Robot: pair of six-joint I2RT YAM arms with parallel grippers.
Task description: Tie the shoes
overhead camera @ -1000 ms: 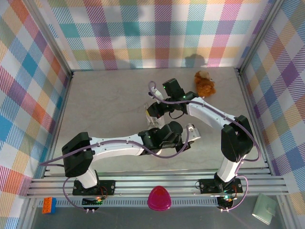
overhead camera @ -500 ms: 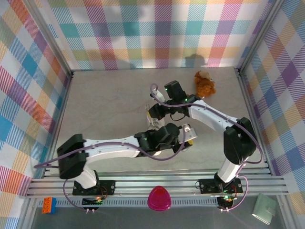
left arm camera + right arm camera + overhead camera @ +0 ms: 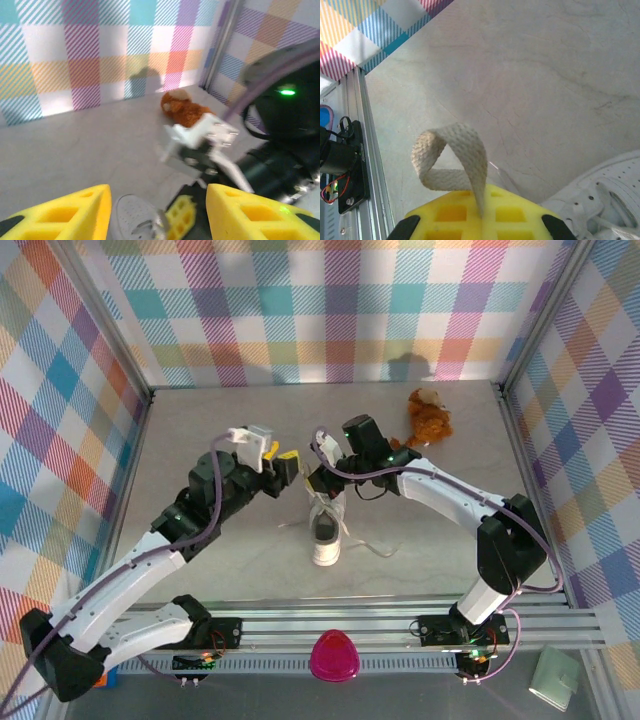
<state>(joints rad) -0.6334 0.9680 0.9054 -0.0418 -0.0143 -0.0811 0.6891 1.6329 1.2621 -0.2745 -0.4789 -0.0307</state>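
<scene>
The white sneaker (image 3: 326, 532) lies mid-table with its dark inside facing up; in the right wrist view its laced upper (image 3: 607, 200) fills the lower right corner. Thin laces (image 3: 374, 550) trail from it on both sides. My right gripper (image 3: 318, 480) hovers just beyond the shoe's far end, yellow pads shut on a folded loop of lace (image 3: 451, 159) that sticks up from my right gripper (image 3: 482, 212). My left gripper (image 3: 277, 460) hangs raised to the left of it, open. Through the open left gripper (image 3: 157, 215) I see the shoe's toe (image 3: 134, 217).
A brown-and-white plush toy (image 3: 428, 416) (image 3: 182, 108) sits at the far right by the back wall. Plaid walls close in three sides. An aluminium rail (image 3: 330, 625) runs along the near edge, with a pink object (image 3: 334, 658) in front of it.
My left arm has swung off the shoe, up and to the left, and its gripper has opened. The shoe is now uncovered. The right gripper keeps its hold on the lace.
</scene>
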